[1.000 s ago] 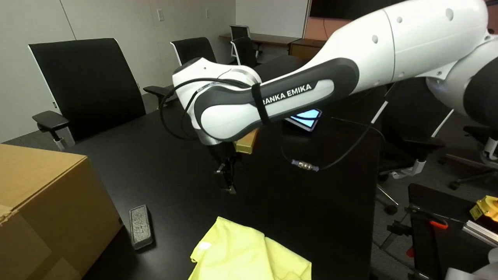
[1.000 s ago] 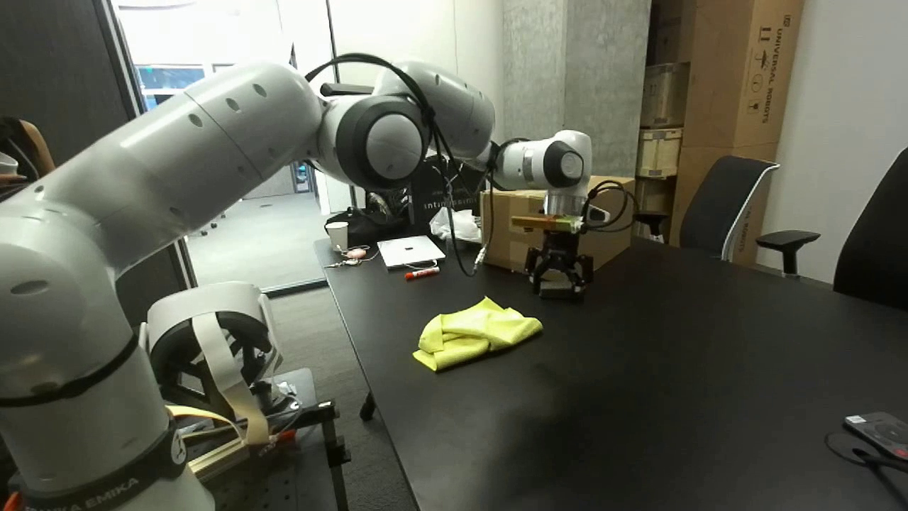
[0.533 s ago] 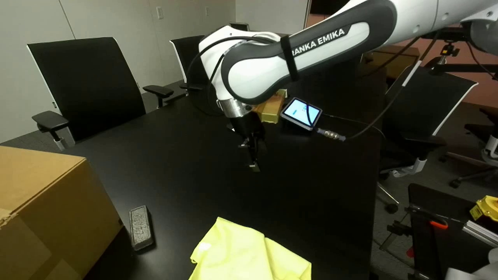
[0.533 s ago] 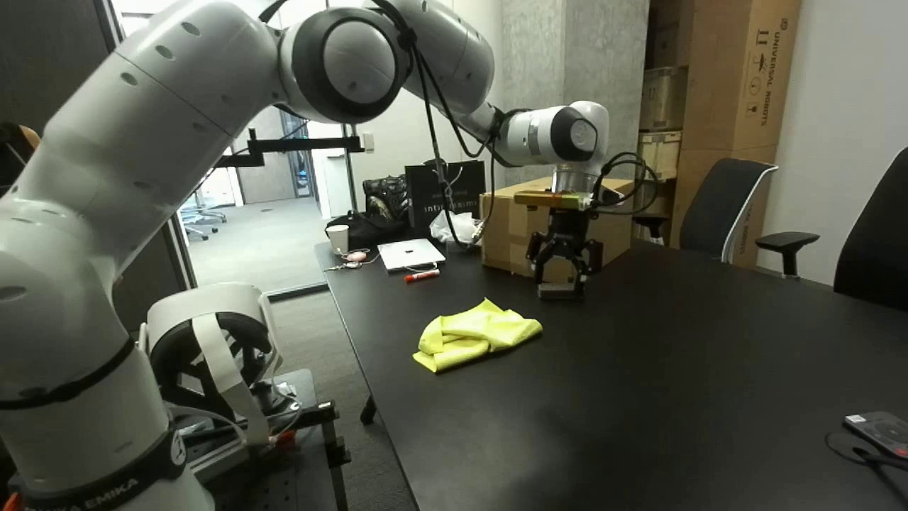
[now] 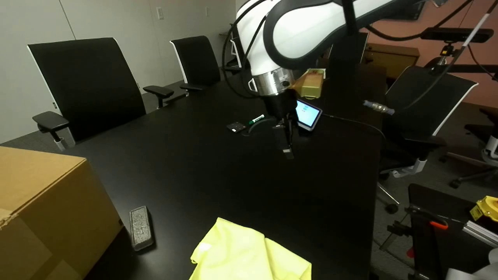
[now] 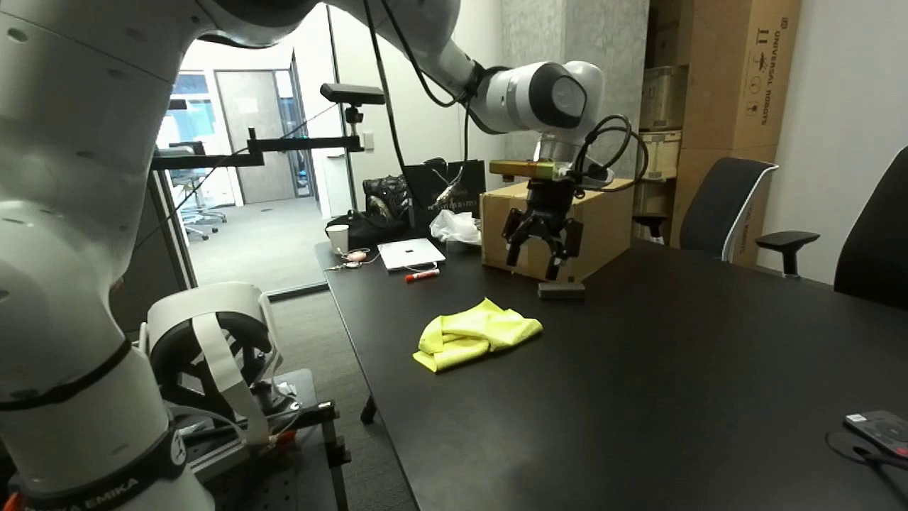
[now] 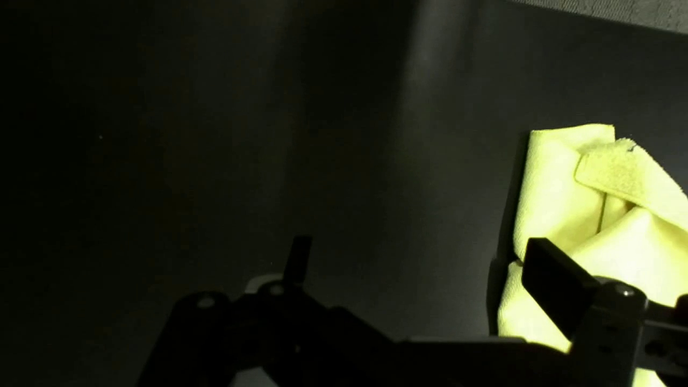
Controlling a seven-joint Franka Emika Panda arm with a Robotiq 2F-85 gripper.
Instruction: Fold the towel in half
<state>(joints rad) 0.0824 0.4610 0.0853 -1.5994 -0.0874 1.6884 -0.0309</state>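
In an exterior view, a yellow towel (image 5: 238, 252) lies crumpled on a black table (image 5: 218, 179), its near end out of view. A dark grey whiteboard eraser (image 5: 141, 228) sits between it and a tan cardboard box (image 5: 74, 210). The gripper (image 5: 288, 150) hangs above the table, apart from the towel; beyond it are a lit tablet (image 5: 308, 116), partly hidden, and a green marker (image 5: 256, 119).

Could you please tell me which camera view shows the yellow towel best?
An exterior view shows the towel best: whole, with nothing in front. In an exterior view, the towel also appears, but cut off by the lower border. The wrist view shows its folds closely, but the right edge crops it and the gripper hides part.
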